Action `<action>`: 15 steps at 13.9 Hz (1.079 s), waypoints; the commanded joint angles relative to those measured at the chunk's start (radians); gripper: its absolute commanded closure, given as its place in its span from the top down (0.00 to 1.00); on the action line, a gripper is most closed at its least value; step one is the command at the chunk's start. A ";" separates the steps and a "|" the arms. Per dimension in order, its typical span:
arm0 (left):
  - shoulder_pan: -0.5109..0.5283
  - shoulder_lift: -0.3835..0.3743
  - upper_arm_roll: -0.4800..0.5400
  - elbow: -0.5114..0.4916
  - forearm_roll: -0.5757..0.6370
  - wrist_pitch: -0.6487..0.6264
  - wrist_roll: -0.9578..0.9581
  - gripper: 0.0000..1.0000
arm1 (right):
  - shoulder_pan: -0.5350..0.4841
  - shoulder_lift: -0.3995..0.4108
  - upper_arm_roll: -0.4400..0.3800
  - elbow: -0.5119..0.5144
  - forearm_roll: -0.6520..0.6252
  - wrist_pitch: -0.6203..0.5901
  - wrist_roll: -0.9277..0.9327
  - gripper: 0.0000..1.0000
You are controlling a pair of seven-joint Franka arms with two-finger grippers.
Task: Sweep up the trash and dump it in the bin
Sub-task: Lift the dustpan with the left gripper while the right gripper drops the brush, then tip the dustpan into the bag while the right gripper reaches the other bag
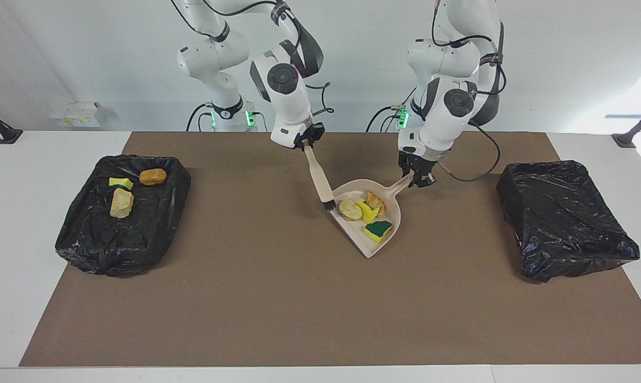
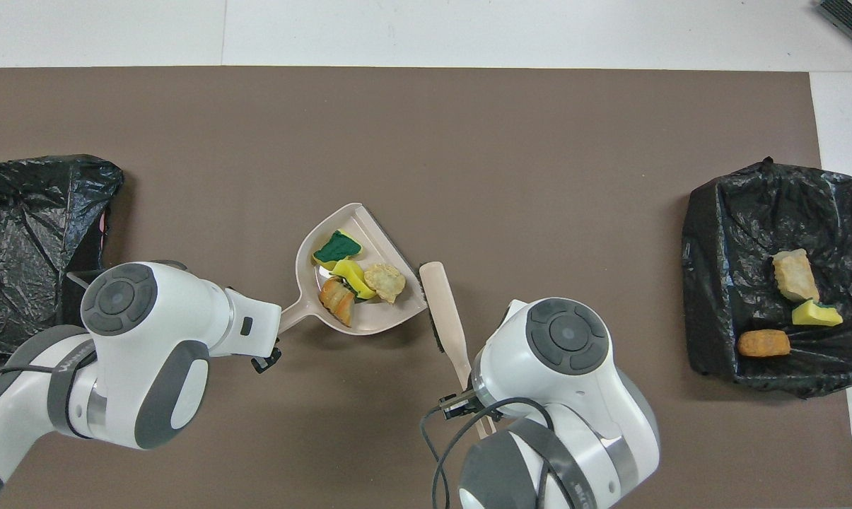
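The dustpan (image 1: 376,223), gripped by the left gripper (image 1: 420,178), holds four trash scraps (image 1: 367,208). Three more (image 1: 122,194) lie in one of two bag-lined bins (image 1: 155,223). The right gripper (image 1: 305,143) clamps the brush (image 1: 320,181).

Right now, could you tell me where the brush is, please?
The brush hangs from the right gripper mid-table, its bristles beside the dustpan's open edge.

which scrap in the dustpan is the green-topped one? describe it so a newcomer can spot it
Find the beige dustpan mid-table, its handle held by the left gripper. Four scraps lie in it; the green-topped sponge sits alone, farthest from the robots, the only piece with a dark green face.
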 commanded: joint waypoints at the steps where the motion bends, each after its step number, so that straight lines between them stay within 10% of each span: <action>1: 0.063 -0.072 -0.003 0.012 -0.022 -0.032 0.002 0.00 | 0.016 -0.053 0.016 -0.007 -0.031 -0.022 0.113 0.00; 15: 0.606 -0.040 0.003 0.402 0.039 -0.453 0.332 0.00 | 0.346 0.138 0.022 -0.066 -0.014 0.262 0.584 0.00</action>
